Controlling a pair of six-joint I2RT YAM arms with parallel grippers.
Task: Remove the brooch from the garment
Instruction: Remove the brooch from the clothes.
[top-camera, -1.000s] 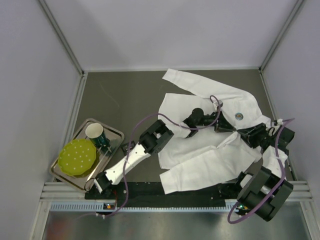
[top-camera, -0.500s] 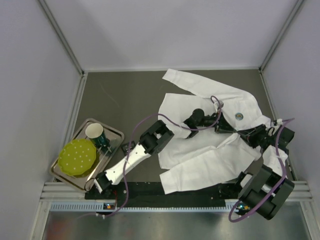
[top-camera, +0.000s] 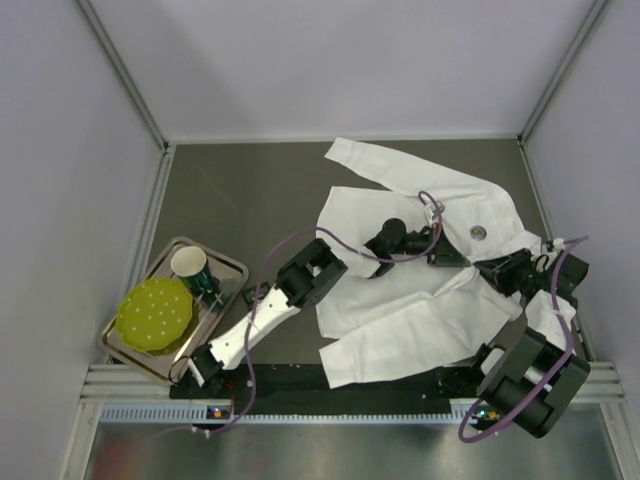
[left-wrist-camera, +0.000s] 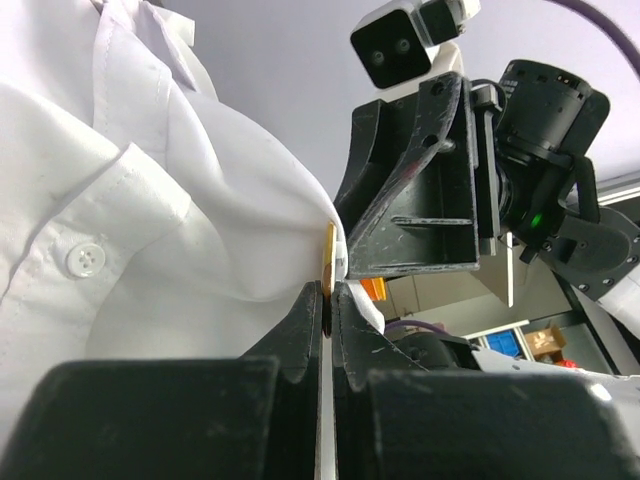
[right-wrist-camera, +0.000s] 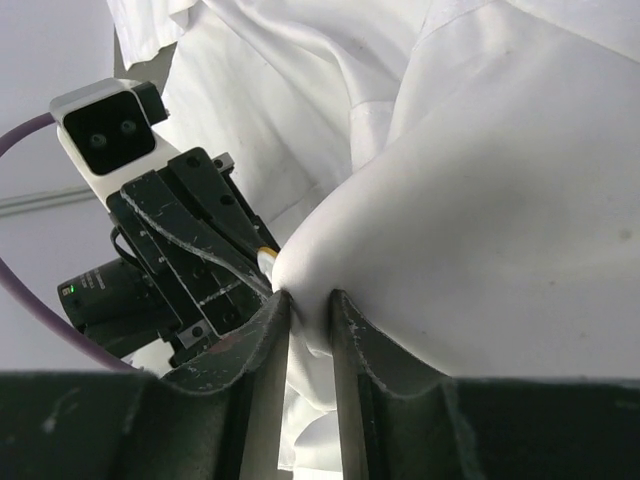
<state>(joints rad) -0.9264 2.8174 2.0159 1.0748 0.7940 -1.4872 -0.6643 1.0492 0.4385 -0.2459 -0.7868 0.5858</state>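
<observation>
On the dark matte table (top-camera: 250, 200), right of centre, spread flat: a white shirt (top-camera: 420, 330) of thin, creased cloth, one sleeve toward the far wall, the other along the near edge. From the near-left base, a long diagonal reach of the left arm (top-camera: 270, 310), elbow at the shirt's left edge, wrist low over the chest. From the near-right base, up the table's right side and then bent sharply leftward, the right arm (top-camera: 530, 385). Tip to tip over mid-chest. At the left gripper (left-wrist-camera: 327, 298), black fingers pressed together on a thin gold-coloured sliver (left-wrist-camera: 328, 258) seen edge-on, cloth bunched against it. At the right gripper (right-wrist-camera: 305, 305), scuffed black fingers (right-wrist-camera: 255, 345) pinching a smooth rounded fold of shirt. Just beside the tips, flat on the chest, a small round bluish disc (top-camera: 479, 232), face too small to read; brooch either this or the sliver, not tellable which. Near the left fingers, a round white button (left-wrist-camera: 85, 260) on a stitched band.
</observation>
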